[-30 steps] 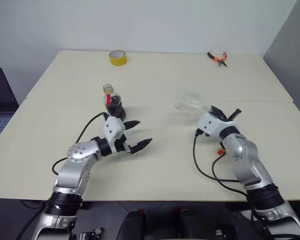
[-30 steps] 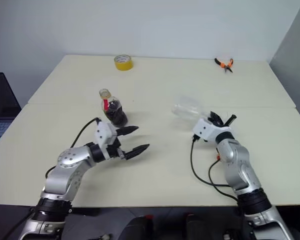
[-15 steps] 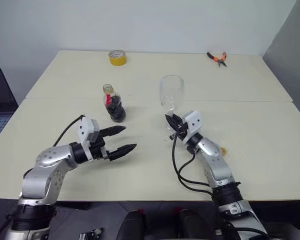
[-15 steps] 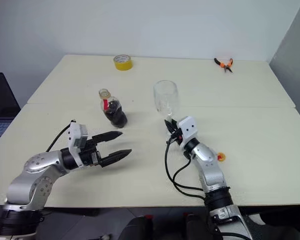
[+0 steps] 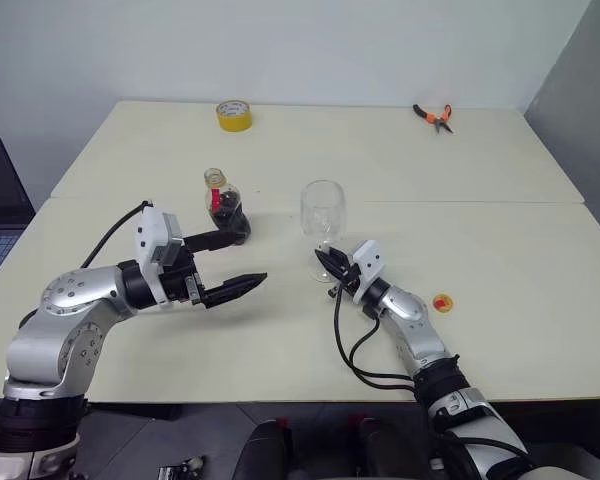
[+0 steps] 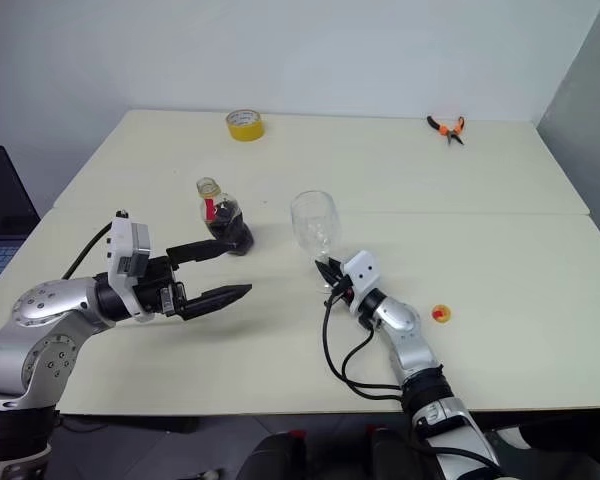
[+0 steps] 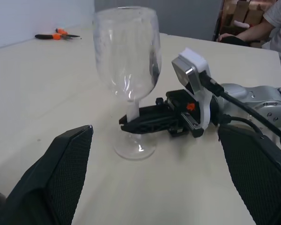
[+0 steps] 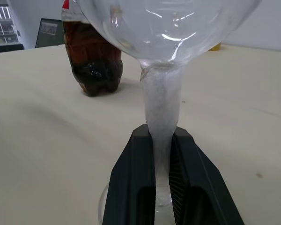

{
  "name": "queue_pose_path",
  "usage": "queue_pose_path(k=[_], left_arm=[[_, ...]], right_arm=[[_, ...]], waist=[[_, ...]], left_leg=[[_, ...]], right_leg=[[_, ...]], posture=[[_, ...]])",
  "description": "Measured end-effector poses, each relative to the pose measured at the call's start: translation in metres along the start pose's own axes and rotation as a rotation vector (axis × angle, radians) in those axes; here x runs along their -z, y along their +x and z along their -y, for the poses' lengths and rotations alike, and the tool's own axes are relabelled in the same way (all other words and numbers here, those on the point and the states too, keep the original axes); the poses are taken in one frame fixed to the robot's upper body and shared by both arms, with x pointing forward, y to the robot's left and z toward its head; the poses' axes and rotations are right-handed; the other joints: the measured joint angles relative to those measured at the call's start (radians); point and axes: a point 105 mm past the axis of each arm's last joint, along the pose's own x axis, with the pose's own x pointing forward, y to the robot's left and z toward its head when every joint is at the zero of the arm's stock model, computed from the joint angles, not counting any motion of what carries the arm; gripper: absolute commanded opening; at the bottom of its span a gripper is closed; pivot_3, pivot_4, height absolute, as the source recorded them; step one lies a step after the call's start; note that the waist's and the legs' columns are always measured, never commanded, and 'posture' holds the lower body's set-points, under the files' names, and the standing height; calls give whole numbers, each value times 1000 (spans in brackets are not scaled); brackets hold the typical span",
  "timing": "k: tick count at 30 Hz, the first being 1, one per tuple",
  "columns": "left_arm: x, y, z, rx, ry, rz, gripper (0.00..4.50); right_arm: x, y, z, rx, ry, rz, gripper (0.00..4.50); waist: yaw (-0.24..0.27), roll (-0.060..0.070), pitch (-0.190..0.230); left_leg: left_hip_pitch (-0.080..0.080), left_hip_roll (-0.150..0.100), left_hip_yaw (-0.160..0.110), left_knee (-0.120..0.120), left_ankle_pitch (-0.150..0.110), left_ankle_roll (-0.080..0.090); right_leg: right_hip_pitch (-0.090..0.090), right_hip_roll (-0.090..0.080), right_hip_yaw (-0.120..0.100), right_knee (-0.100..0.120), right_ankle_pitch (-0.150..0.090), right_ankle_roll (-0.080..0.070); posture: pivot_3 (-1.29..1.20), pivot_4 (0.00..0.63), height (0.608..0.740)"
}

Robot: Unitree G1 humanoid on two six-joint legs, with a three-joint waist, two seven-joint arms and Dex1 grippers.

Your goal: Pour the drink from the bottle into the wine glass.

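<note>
The wine glass (image 5: 323,208) stands upright and empty near the table's middle, its foot on the tabletop. My right gripper (image 5: 332,268) is shut on the glass's thin stem (image 8: 161,103), one black finger (image 8: 136,178) on each side, just above the foot. The bottle (image 5: 228,214), with the dark drink (image 8: 96,61) in its lower body and a red neck label, stands to the left of the glass. My left gripper (image 5: 252,256) hangs open above the table in front of the bottle, pointing toward the glass (image 7: 126,61), with nothing between its fingers.
A small yellow and red cap-like piece (image 5: 442,302) lies on the table to the right of my right arm. A yellow tape roll (image 5: 235,114) and orange pliers (image 5: 435,114) lie at the far edge. A laptop (image 5: 0,200) sits off the table's left side. A person (image 7: 271,23) sits beyond.
My right gripper swung the glass from tilted to upright, carried it left and lowered it to the table. My left gripper, still open, rose and drew back to the left.
</note>
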Motion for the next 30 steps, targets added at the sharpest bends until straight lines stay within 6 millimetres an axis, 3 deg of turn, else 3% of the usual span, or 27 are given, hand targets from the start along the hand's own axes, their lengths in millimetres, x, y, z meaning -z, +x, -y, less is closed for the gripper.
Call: queue_pose_path(k=[2,14,21,25,30], left_arm=[[-4,2,-1,7,13,7,4500],[1,10,4,32,-4,4,4500],[2,12,3,22,-8,5,4500],[9,12,3,-14,-32,7,4500],[18,9,4,-68,-68,1,4500]], right_arm=[[0,0,0,-4,-8,-1,125],[8,-3,-1,-19,-23,-40,4341],[8,-6,4,-14,-33,-60,4474],[6,-30,3,-45,-40,-103,4474],[-15,-67,-5,-96,-29,-140,4474]], waist=[[0,0,0],[0,0,0],[1,0,0],[3,0,0],[4,1,0]], left_leg=[[0,0,0,0,0,0],[0,0,0,0,0,0],[0,0,0,0,0,0],[-1,0,0,0,0,0],[-1,0,-1,0,0,0]], right_leg=[[0,0,0,0,0,0],[0,0,0,1,0,0],[0,0,0,0,0,0],[1,-1,1,-1,0,0],[1,-1,0,-1,0,0]], posture=[[0,150,740],[0,150,740],[0,150,740],[0,150,740],[0,150,740]])
